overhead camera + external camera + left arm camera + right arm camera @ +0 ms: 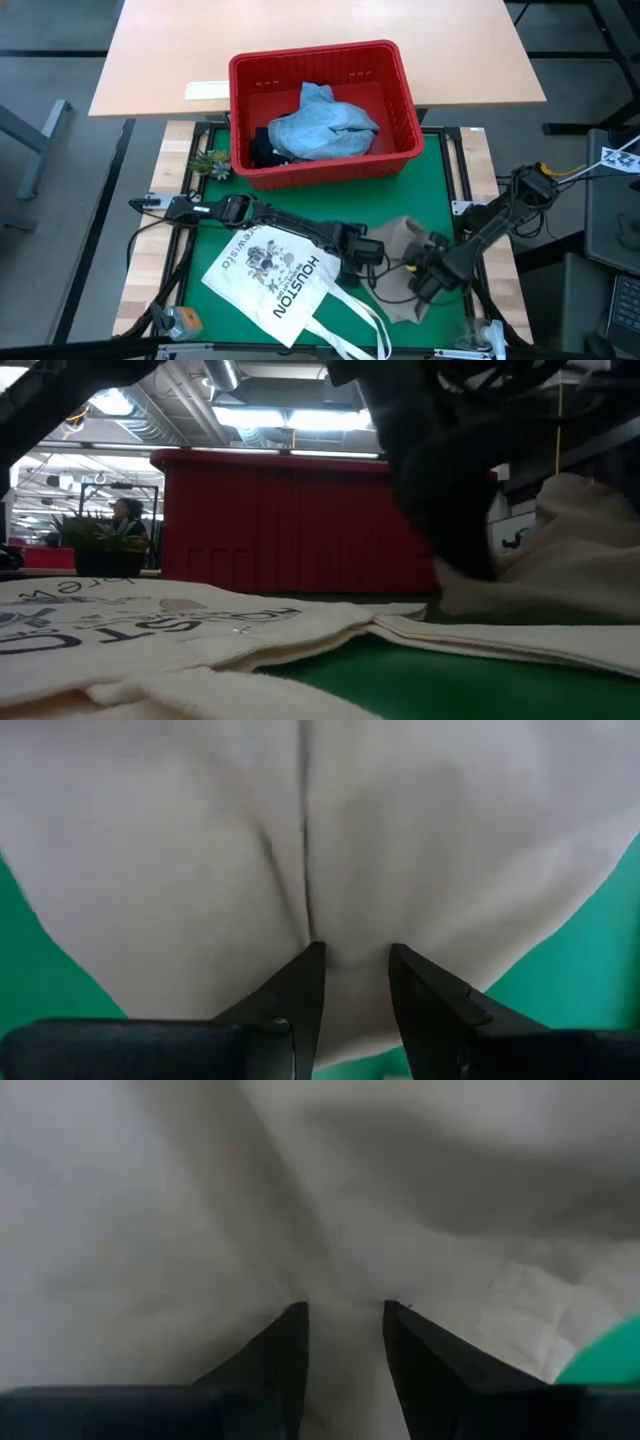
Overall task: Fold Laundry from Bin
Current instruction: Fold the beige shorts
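Observation:
A beige cloth (404,236) lies crumpled on the green mat (440,170) between my two grippers. My left gripper (374,252) reaches it from the left and is part open over it. My right gripper (426,276) comes from the right and is part open over it too. The red bin (320,52) stands at the far side. In it lie light blue denim (326,125) and a dark garment (264,148). In the low view the beige cloth (585,550) rises at the right, in front of the bin (280,520). My left gripper holds its two fingers apart over the beige cloth (352,952), slanting down from the table's left. A crease (305,850) runs away from the fingers. The cloth spreads over the mat around them. My right gripper holds its two fingers apart over the beige cloth, pointing down. Creases run out from the spot under them. The cloth fills almost the whole right wrist view, with mat (610,1355) showing at one corner.
A white tote bag printed "HOUSTON" (276,276) lies on the mat's near left, its handles (360,325) trailing toward the near edge. A small plant (210,162) sits left of the bin. A wooden table (300,25) stands beyond. A person (128,515) shows far behind.

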Motion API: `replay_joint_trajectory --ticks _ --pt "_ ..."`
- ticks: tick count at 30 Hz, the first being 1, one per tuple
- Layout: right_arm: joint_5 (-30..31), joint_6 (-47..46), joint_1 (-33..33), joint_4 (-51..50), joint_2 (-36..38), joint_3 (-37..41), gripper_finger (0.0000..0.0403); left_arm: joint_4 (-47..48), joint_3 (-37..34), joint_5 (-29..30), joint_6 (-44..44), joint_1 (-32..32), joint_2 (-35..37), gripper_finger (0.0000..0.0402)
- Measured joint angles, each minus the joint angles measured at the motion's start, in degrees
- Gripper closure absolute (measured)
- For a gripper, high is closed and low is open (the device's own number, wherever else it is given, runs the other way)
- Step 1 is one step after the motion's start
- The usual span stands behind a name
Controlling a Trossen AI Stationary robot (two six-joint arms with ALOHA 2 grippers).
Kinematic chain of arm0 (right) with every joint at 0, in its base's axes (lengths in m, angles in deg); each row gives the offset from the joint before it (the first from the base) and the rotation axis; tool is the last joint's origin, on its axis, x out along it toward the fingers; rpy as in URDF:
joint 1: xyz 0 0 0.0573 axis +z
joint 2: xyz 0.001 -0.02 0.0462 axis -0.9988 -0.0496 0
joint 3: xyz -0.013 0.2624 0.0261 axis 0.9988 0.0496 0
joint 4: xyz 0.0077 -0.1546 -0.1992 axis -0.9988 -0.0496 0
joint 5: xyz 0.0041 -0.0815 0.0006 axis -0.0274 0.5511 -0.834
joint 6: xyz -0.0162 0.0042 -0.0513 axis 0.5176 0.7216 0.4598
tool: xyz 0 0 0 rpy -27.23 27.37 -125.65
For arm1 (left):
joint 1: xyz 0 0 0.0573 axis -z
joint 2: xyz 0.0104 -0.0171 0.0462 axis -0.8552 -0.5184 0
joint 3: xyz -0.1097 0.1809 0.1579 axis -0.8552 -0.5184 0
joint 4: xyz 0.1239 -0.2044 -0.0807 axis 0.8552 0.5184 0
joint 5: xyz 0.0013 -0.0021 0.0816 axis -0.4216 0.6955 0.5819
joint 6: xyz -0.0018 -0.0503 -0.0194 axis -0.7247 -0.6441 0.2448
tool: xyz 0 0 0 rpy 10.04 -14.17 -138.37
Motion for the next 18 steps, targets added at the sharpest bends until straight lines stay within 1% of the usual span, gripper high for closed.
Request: replay_joint_trajectory --ticks 4,8,12,15,18 --pt "0.0 6.7 -4.8 4.5 0.0 1.4 0.0269 6.8 0.0 1.3 -0.5 -0.8 0.1 0.0289" --pt "0.0 10.9 -7.7 3.7 0.4 0.5 0.0269 12.2 0.0 1.4 -0.5 -1.5 0.3 0.0289" --pt "0.0 12.3 -7.8 -2.5 0.6 -3.1 0.0269 14.8 0.1 1.4 -0.6 -1.4 1.1 0.0289" --pt "-0.2 12.3 -7.7 -8.4 0.6 -6.1 0.0269 15.0 0.0 1.6 -0.9 -1.2 2.8 0.0289" --pt "1.3 12.4 -7.7 -13.7 0.6 -9.2 0.0269 14.6 0.0 2.1 -1.0 -1.2 5.0 0.0289"
